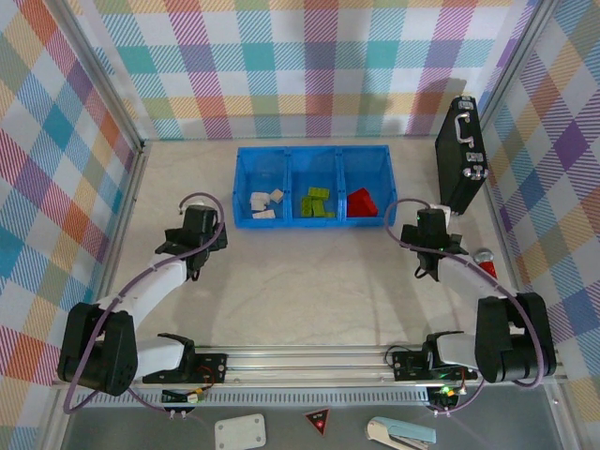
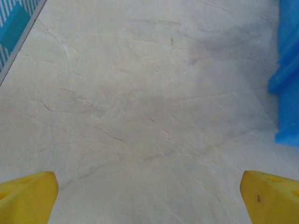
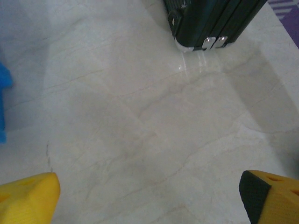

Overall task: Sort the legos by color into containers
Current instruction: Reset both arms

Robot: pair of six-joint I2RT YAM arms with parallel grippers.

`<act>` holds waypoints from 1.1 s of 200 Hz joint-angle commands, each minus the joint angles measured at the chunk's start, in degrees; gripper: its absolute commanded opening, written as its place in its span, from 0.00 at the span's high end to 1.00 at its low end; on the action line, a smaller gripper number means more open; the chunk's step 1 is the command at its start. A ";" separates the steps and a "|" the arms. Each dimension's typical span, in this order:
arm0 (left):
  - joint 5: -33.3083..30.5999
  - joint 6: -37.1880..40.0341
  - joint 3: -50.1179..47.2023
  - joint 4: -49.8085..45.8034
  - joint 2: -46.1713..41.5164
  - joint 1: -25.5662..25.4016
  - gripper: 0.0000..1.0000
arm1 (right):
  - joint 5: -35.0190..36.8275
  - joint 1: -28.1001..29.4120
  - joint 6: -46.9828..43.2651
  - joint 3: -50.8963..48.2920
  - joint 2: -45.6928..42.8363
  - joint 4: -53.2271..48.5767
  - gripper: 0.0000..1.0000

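Note:
A long blue tray (image 1: 290,158) with three containers side by side stands at the back middle of the table. Cream legos (image 1: 265,203) lie in its left compartment, lime green legos (image 1: 317,202) in the middle one, red legos (image 1: 362,201) in the right one. My left gripper (image 1: 194,251) hovers over bare table, left of and nearer than the tray, open with nothing between its yellow fingertips (image 2: 28,196). My right gripper (image 1: 433,248) is right of the tray, open and empty too, yellow fingertips (image 3: 29,196) wide apart. The tray's blue edge (image 2: 287,88) shows at the right of the left wrist view.
A black case with metal latches (image 1: 461,154) stands upright at the back right; its lower corner (image 3: 210,23) lies ahead of my right gripper. A red can with a silver top sits by the right arm. Checked walls enclose the marble-look tabletop (image 1: 309,281).

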 commanded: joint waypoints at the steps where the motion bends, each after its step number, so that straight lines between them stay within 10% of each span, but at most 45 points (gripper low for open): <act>1: 3.65 4.99 -3.95 14.99 0.50 2.82 0.01 | -4.03 -1.65 -3.66 -3.09 1.95 20.95 0.01; 65: 13.57 7.21 -12.07 45.13 10.40 7.39 0.00 | -15.45 -3.12 -8.61 -11.86 10.56 50.82 0.01; 111: 19.03 6.49 -17.09 64.46 20.17 10.53 0.00 | -18.66 -3.10 -9.97 -11.20 14.41 53.46 0.01; 220: 23.83 9.84 -13.56 57.27 20.25 9.46 0.00 | -15.37 -3.45 -8.11 -8.70 14.90 48.67 0.01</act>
